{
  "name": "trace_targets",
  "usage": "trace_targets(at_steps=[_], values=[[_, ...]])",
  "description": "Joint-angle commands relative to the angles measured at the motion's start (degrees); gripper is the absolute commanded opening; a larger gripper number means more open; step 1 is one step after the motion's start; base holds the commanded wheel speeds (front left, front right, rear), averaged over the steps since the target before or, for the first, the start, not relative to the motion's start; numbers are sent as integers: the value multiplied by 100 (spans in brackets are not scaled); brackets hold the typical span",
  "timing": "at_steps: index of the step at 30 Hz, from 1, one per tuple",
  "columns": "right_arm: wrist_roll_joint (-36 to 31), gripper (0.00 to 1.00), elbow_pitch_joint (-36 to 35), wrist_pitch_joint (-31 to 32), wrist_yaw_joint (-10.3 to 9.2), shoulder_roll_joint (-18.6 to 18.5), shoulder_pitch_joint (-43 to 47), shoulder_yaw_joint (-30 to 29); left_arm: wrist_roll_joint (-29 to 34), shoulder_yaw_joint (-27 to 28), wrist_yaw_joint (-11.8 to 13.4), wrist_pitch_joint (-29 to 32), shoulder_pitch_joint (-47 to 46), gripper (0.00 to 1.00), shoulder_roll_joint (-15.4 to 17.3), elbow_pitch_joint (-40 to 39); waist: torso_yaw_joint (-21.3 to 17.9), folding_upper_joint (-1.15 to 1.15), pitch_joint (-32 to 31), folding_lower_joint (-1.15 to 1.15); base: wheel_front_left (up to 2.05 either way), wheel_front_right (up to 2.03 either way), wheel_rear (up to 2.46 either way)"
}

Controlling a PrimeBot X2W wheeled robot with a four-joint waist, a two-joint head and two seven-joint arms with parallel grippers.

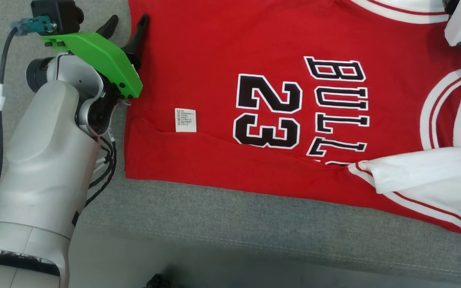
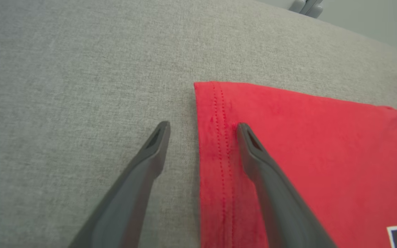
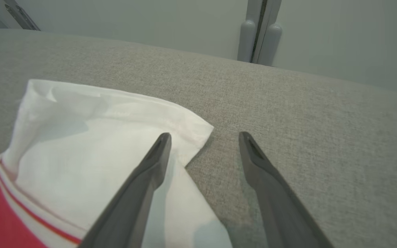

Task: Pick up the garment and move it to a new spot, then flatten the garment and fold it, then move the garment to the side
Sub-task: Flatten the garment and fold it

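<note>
The left gripper [image 1: 128,24] [image 2: 202,127] is spread wide with nothing between its fingers, straddling the stitched hem of the red jersey [image 1: 214,60] [image 2: 305,137] at the head view's upper left: one finger over red cloth, the other over the grey upholstery [image 1: 254,224] [image 2: 64,69]. The right gripper [image 3: 204,137] is equally wide and empty, one finger over a white sleeve [image 3: 81,137] corner, the other over grey. The jersey lies across the head view's upper and middle part, its near edge folded over beside a care label [image 1: 185,119].
</note>
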Motion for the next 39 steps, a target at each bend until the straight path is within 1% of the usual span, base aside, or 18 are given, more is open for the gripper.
trace_targets(at_steps=[1, 5, 10, 11, 12, 13, 14, 15, 17, 19, 21, 26, 32, 39], values=[[98, 100, 122, 33, -7, -40, -178, 124, -123, -38, -40, 59, -177, 100, -68, 129, 233, 0, 248, -1, 0, 0, 0], [340, 100, 321, 40, -7, 29, -479, 417, -328, -207, -57, 160, -360, 100, -61, 342, 254, 0, 335, -1, 0, 0, 0], [614, 100, 494, -29, -5, 106, -667, 757, -740, -460, -56, 234, -397, 100, 3, 284, 204, 0, 383, -1, 0, 0, 0], [675, 88, 500, -59, -4, 112, -698, 829, -810, -525, -56, 255, -410, 100, 33, 269, 194, 0, 388, -1, 0, 0, 0], [715, 46, 502, -114, -4, 112, -745, 882, -888, -587, -56, 305, -416, 97, 54, 257, 182, 0, 397, -1, 0, 0, 0], [752, 30, 511, -147, -4, 103, -784, 947, -961, -621, -58, 275, -431, 71, 96, 244, 171, 0, 403, -1, 0, 0, 0], [806, 0, 491, -205, -4, 98, -821, 1014, -1047, -654, -58, 242, -442, 33, 120, 213, 159, 0, 406, -1, 0, 0, 0], [872, 0, 485, -252, -5, 88, -859, 1056, -1155, -690, -58, 240, -440, 0, 124, 172, 147, 0, 402, -1, 0, 0, 0], [993, 0, 427, -373, -5, 71, -931, 1168, -1171, -785, -58, 133, -484, 0, 239, 130, 119, 0, 398, -1, 0, 0, 0], [1117, 0, 374, -490, -5, 59, -983, 1258, -1381, -836, -58, 68, -468, 0, 282, 39, 81, 0, 381, -1, 0, 0, 0], [1247, 0, 293, -586, -5, 15, -1032, 1367, -1465, -921, -58, -11, -477, 0, 365, 31, 46, 0, 351, -1, 0, 0, 0], [1557, 0, 14, -697, -5, -120, -1043, 1601, -1714, -981, -58, -174, -454, 0, 510, -57, -43, 0, 269, -1, 0, 0, 0], [2018, 0, -575, -790, -5, -506, -997, 1997, -2027, -1102, -58, -342, -369, 0, 760, -250, -174, 0, 147, -1, 0, 0, 0], [2466, 0, -1416, -1056, -4, -1165, -731, 2468, -2378, -1253, -59, -409, -66, 0, 1159, -659, -325, 0, -73, -1, 0, 0, 0]])
